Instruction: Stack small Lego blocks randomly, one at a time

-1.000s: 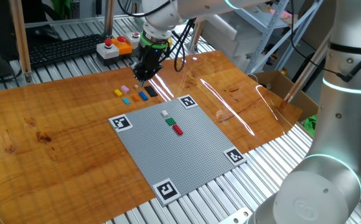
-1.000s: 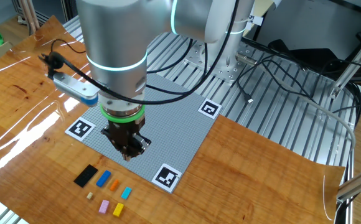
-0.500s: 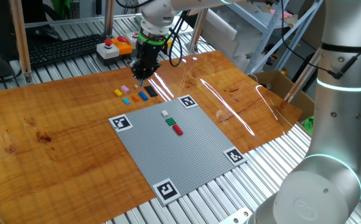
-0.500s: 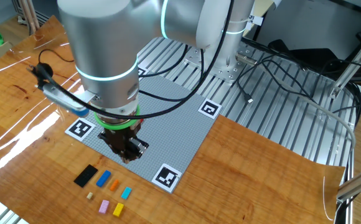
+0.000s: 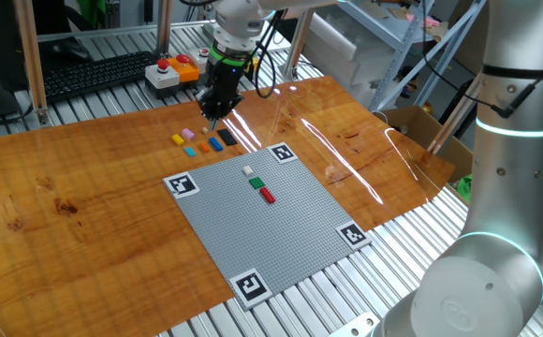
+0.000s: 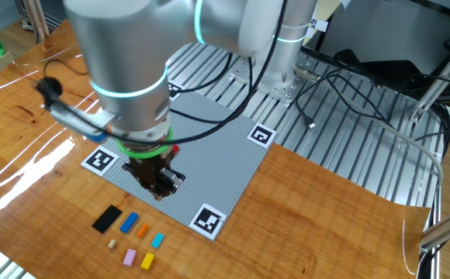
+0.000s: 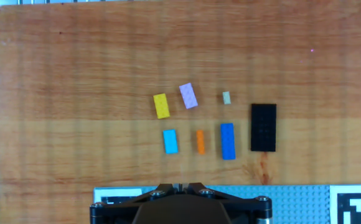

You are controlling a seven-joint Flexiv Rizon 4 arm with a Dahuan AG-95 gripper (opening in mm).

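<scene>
7 loose small Lego blocks [image 7: 199, 124] lie on the wooden table [image 7: 56, 93] at frame centre in the hand view, above the gripper [image 7: 180, 186], whose jaws look pressed together and empty. Most, like the blue block [image 7: 228, 140], have long axes near vertical in frame; the yellow block [image 7: 161, 106] and pink block [image 7: 188, 96] are tilted slightly.

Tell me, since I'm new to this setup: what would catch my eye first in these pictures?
The gripper hangs above a cluster of loose small Lego blocks on the wooden table, among them a black brick, a blue one and a yellow one. Beside them lies a grey baseplate with marker tags at its corners, carrying a white, a green and a red brick in a row.
</scene>
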